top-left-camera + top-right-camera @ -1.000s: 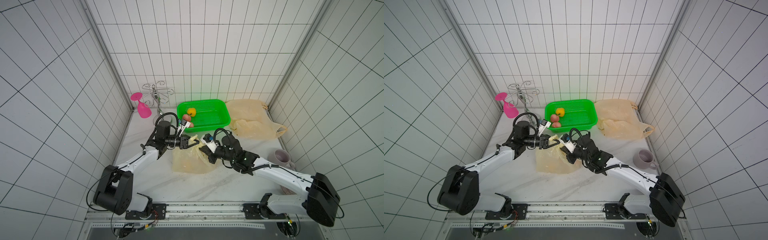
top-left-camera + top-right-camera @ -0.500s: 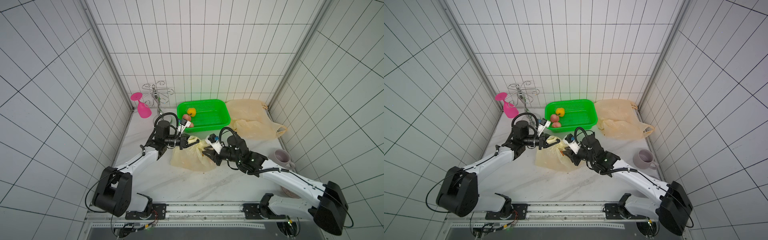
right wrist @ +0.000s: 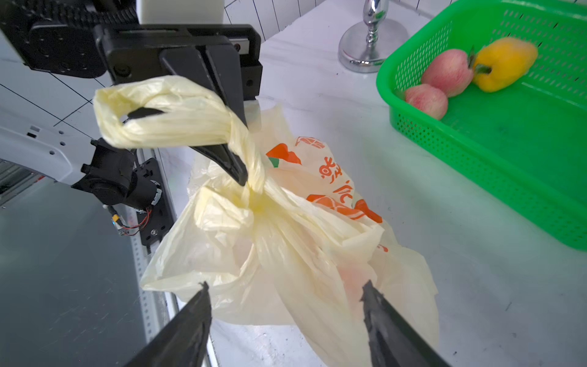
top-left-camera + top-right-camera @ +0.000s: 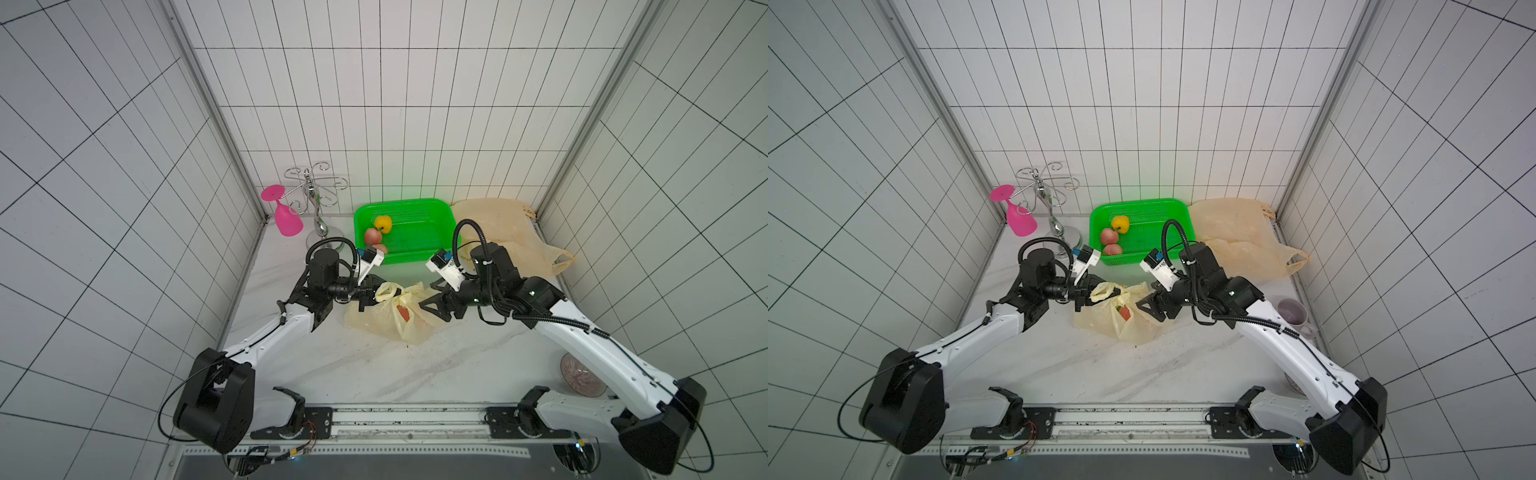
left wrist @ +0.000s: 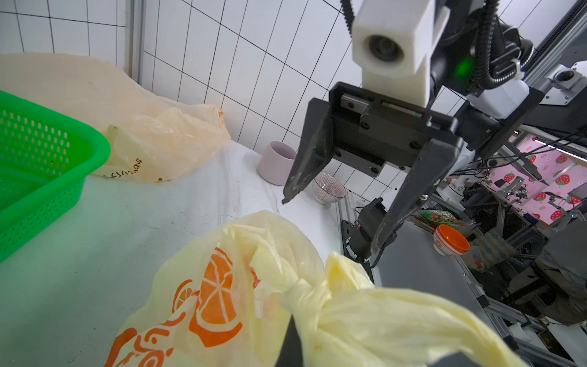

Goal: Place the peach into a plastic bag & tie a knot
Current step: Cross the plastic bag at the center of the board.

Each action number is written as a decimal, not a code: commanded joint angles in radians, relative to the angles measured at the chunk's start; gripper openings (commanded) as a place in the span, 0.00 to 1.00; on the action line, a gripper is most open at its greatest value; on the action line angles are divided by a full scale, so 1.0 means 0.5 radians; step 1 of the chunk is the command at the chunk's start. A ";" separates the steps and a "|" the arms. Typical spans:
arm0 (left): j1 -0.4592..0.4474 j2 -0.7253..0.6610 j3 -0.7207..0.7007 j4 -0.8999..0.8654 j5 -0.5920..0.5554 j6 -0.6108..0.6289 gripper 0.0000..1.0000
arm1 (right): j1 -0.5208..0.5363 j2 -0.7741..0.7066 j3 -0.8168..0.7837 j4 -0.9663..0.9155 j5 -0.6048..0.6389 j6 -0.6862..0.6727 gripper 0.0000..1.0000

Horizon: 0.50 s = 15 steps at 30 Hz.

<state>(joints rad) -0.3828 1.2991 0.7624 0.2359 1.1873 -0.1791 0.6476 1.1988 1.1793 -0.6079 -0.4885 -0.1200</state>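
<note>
The left end effector is clamped together on the twisted handles of the plastic bag. In the right wrist view a pale loop of handle is bunched around its fingers. Just past its tips the handles run down into a knot, and below that the bag's body rests on the worktop. Between the two end effectors, what looks to be the peach shows as a reddish blur through the plastic. The right end effector sits just beside the bag's far flank, its jaws spread apart and holding nothing. Beyond both end effectors, toward the back wall, the green basket holds two pink-red fruits and a yellow pepper.
</note>
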 commanded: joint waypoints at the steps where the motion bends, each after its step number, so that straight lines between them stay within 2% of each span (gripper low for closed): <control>1: -0.007 -0.030 -0.015 0.049 0.060 0.085 0.00 | -0.001 0.081 0.315 -0.220 -0.034 -0.142 0.80; 5: -0.016 -0.034 0.000 0.039 0.080 0.086 0.00 | 0.077 0.170 0.394 -0.263 -0.038 -0.279 0.79; 8: -0.040 -0.025 0.009 0.035 0.083 0.091 0.00 | 0.101 0.246 0.439 -0.290 -0.062 -0.289 0.74; 11: -0.056 -0.021 0.018 0.022 0.084 0.106 0.00 | 0.104 0.300 0.478 -0.259 -0.176 -0.208 0.70; 15: -0.063 -0.022 0.018 0.007 0.083 0.126 0.00 | 0.050 0.324 0.473 -0.053 -0.429 0.043 0.71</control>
<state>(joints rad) -0.4114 1.2987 0.7624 0.2321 1.2098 -0.1539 0.6910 1.3571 1.3045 -0.6910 -0.5762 -0.1753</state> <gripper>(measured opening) 0.050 0.711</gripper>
